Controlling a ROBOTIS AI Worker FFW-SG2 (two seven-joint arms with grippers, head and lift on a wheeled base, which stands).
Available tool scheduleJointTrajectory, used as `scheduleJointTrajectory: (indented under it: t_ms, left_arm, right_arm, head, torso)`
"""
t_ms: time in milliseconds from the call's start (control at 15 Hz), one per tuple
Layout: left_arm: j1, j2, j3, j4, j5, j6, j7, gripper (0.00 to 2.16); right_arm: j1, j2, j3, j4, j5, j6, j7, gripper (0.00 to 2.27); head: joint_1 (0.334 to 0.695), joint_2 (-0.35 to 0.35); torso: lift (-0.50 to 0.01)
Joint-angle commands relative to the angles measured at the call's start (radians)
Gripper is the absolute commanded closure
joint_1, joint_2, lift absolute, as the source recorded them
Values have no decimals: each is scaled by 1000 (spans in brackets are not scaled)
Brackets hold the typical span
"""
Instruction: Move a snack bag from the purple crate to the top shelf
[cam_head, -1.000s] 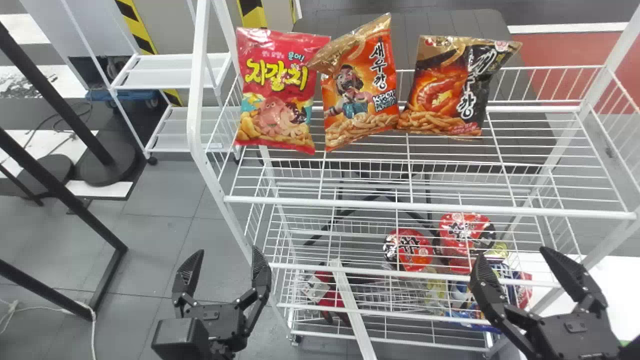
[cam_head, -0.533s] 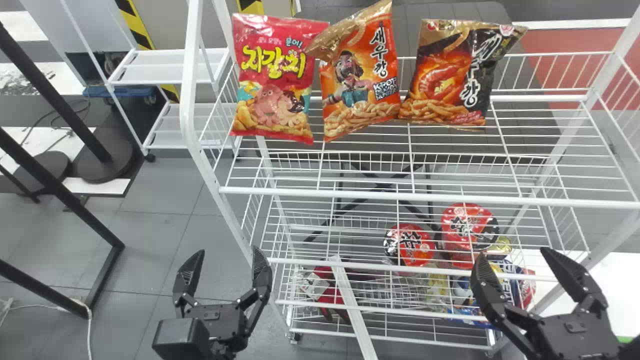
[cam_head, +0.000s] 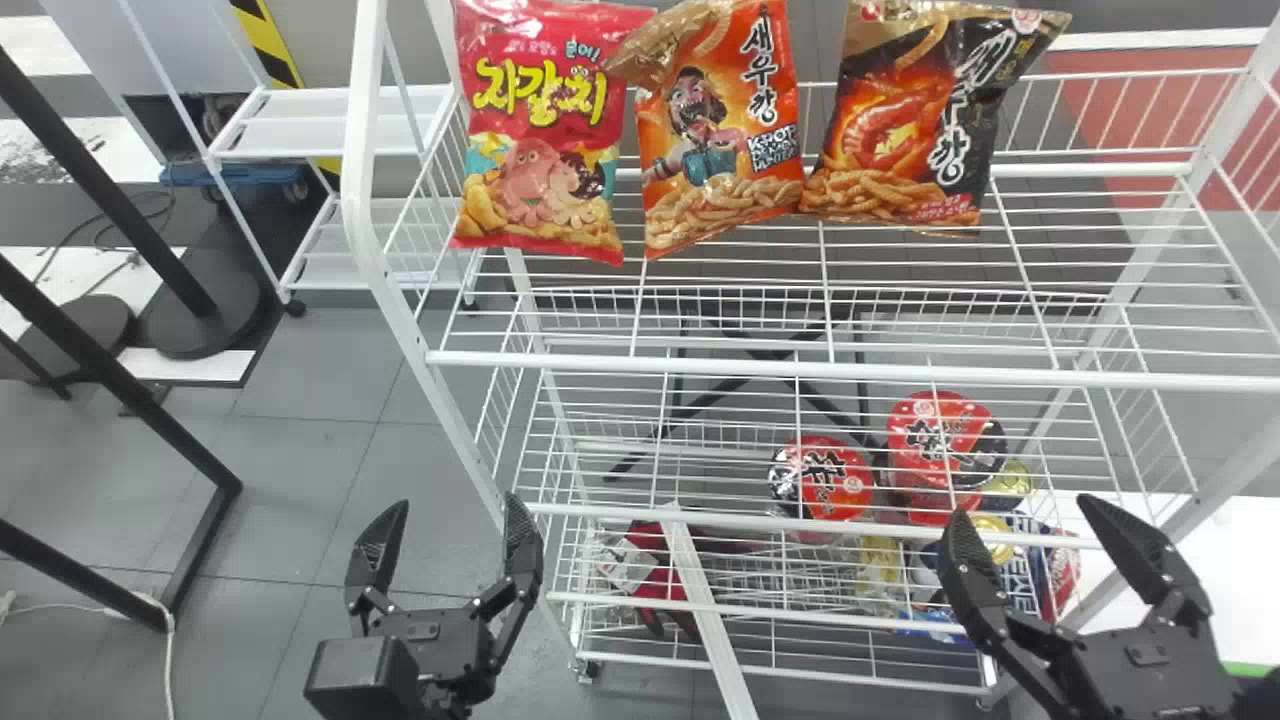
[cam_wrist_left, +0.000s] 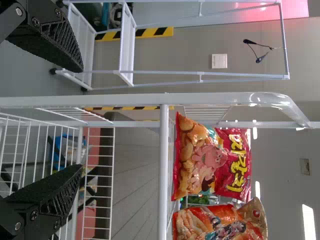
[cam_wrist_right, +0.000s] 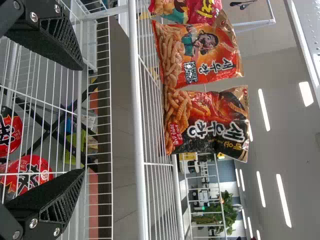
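Red bag (cam_head: 540, 130), orange bag (cam_head: 720, 130), black bag (cam_head: 905, 120): standing on top shelf (cam_head: 800, 372), 11 to 2 o'clock. Left gripper (cam_head: 451, 503), 8 o'clock: hanging, fingers gaping. Right gripper (cam_head: 1022, 506), 4 o'clock: hanging, fingers gaping.

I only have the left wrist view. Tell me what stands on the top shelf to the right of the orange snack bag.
Observer: A black and orange snack bag stands next to the orange one, on its right.
Operator: Report on the right gripper.
Observer: The right gripper is open, with nothing held between its fingers.
Operator: Now tell me what is in the rack below the top shelf, right of the middle.
Observer: Two round cups with red lids are there, side by side below the top shelf.
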Motion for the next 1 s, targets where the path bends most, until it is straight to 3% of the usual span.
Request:
scheduleJointTrajectory:
  t_ms: [0, 933]
  left_arm:
    - [-2, 0, -3, -1, 0, 0, 0, 147]
    - [-2, 0, -18, -10, -24, 18, 8, 147]
  right_arm:
    - [0, 1, 1, 0, -1, -3, 0, 80]
    - [0, -15, 8, -3, 2, -3, -9, 80]
  head:
    - [695, 133]
    - [695, 123]
  torso:
    - [-124]
    - [-180]
